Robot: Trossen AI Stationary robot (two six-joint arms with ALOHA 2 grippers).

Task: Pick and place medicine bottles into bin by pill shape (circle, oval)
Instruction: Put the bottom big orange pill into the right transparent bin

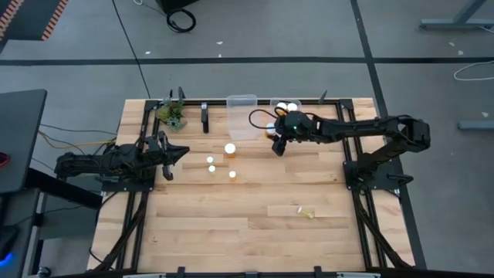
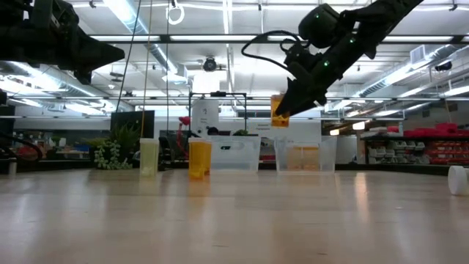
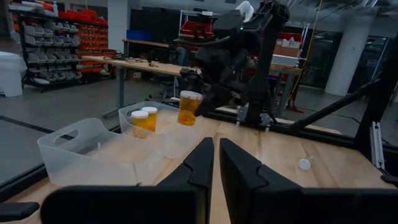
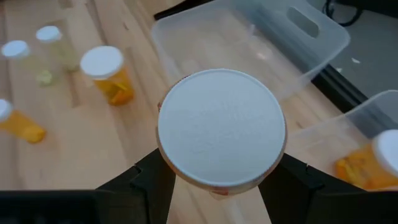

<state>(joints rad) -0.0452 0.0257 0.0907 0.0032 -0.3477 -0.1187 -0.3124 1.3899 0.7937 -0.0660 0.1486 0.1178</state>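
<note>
The right wrist view is filled at centre by the white cap of a medicine bottle (image 4: 221, 127). The right gripper (image 4: 214, 177) is clenched on it, one dark finger on each side. Beyond it in that view, an upright amber bottle (image 4: 107, 74) stands on the wood at upper left, with two paler bottles near the left edge and another amber one at lower left. A clear bin (image 4: 261, 43) lies at upper right, and a second bin (image 4: 367, 143) holding an amber bottle sits at the right edge.

The low view shows what the wrist camera cannot: the held bottle hangs in the air, well above the table, in front of the two bins. An amber bottle (image 2: 199, 160) and a pale one (image 2: 149, 156) stand at centre left, and a white item lies at the far right edge.

The left wrist view shows the left gripper (image 3: 214, 180) with its fingers clenched on nothing. Past them two capped bottles (image 3: 144, 120) stand in the farther bin.

From above, the left gripper (image 1: 168, 157) sits at the left of the wooden table (image 1: 231, 232). The right gripper (image 1: 279, 141) is at upper centre, just beside the bins. Four white caps dot the centre, and a plant sprig (image 1: 171, 116) sits at upper left. Beyond are grey floor, cables, shelving and ceiling lights.
</note>
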